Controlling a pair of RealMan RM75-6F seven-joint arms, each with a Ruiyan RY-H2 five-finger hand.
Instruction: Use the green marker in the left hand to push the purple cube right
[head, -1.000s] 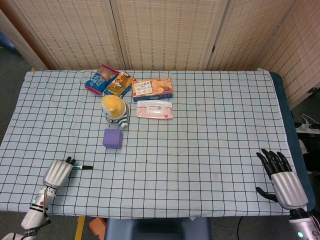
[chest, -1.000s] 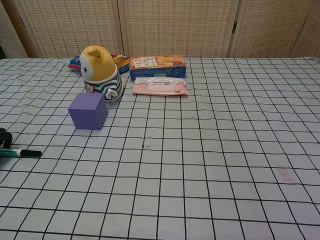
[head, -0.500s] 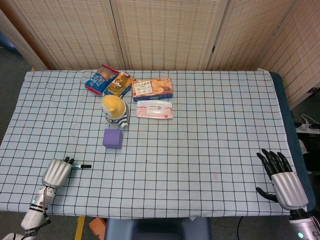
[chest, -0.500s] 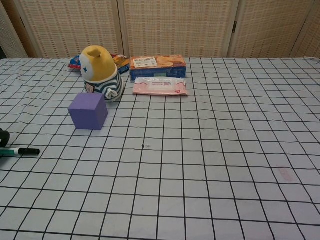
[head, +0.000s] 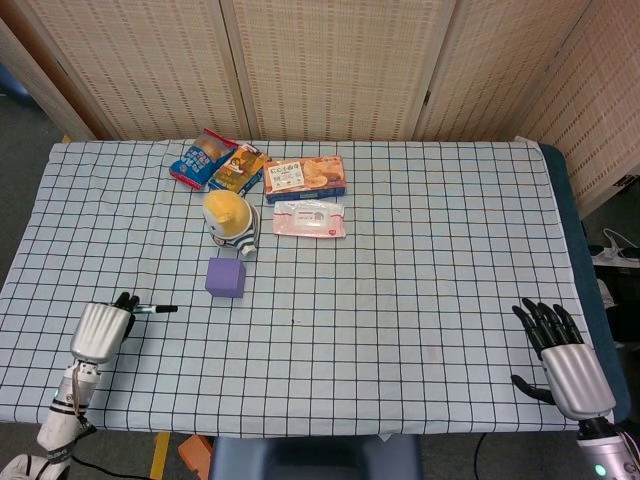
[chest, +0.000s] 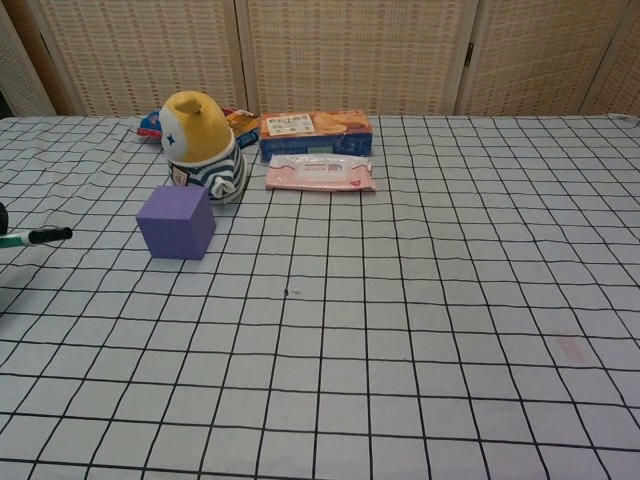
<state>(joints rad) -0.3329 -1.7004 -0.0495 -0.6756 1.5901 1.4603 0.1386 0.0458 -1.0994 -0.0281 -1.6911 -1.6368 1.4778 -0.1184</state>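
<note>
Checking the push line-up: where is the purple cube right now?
In the head view, the purple foam cube sits left of centre on the checked tablecloth, just in front of the yellow-hatted striped toy.

Woven folding screen (head: 330, 65) behind table (head: 450, 250)

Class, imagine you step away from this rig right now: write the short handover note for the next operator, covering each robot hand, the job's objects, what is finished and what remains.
Left robot hand: near the table's front-left edge, holding the green marker, whose black tip points right toward the cube.
Right robot hand: at the front-right edge, fingers spread, holding nothing.
Purple cube: in front of the yellow plush toy, apart from the marker tip.
Done: marker is in hand.
Left: bring the tip to the cube's left face and push it right.
</note>
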